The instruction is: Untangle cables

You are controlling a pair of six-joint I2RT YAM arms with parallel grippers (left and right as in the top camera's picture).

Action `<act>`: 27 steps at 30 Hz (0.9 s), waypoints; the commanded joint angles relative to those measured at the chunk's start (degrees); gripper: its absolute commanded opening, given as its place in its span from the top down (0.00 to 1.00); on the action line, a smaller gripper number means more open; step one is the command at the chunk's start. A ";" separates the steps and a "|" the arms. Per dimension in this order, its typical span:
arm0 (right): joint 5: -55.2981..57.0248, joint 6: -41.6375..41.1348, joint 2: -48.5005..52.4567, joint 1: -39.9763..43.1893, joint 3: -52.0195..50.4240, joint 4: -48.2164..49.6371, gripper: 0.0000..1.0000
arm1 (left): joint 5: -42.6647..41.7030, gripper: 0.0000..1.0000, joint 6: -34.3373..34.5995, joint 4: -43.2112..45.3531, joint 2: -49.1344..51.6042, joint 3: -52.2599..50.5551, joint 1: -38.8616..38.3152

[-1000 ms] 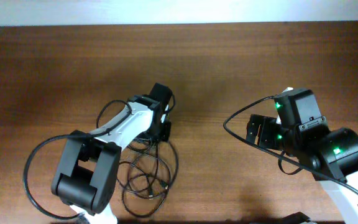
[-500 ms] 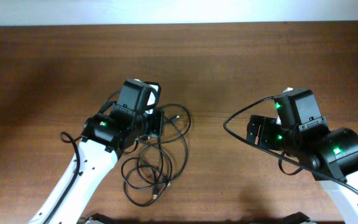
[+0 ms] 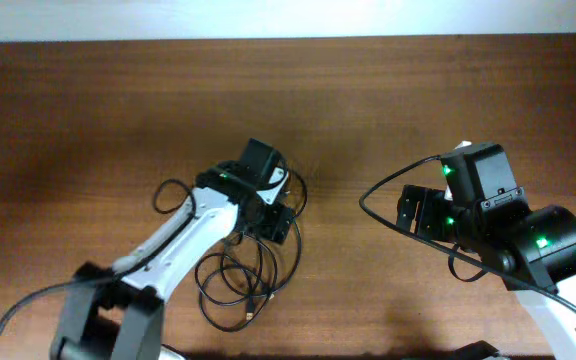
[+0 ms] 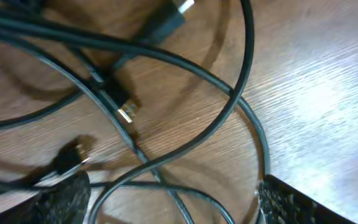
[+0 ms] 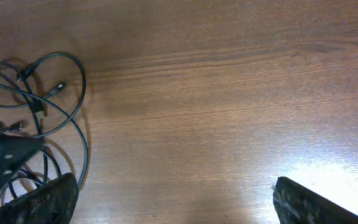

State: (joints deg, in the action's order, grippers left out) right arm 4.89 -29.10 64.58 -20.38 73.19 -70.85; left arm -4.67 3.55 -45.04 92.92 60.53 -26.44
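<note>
The cables (image 3: 251, 272) are thin black cords tangled in overlapping loops on the wooden table, left of centre. My left gripper (image 3: 271, 207) hovers low over the top of the tangle. In the left wrist view it is open (image 4: 173, 202), with strands crossing the gap between its fingers (image 4: 61, 200) and nothing pinched. Small plug ends (image 4: 127, 112) lie just ahead of it. My right gripper (image 3: 414, 210) stands open (image 5: 173, 200) over bare wood to the right. It sees the cables (image 5: 48, 106) at its far left, apart from it.
The wooden table (image 3: 388, 100) runs to a pale wall edge at the back. A thick black wire (image 3: 388, 190) fixed to the right arm arcs out to the left of that gripper. The left arm (image 3: 168, 250) lies across the tangle's left side.
My left gripper was shut and has opened. It rose a little over the tangle, and the loops spread to the right. The right arm has not moved.
</note>
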 commanded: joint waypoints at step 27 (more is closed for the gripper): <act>-2.75 4.90 7.02 0.15 0.09 -1.40 0.01 | 1.81 1.00 0.11 17.53 -27.82 33.51 -1.79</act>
State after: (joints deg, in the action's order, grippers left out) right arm 2.48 -24.80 71.55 -20.38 73.17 -72.20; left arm -11.03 2.44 -32.64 67.51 93.23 -28.18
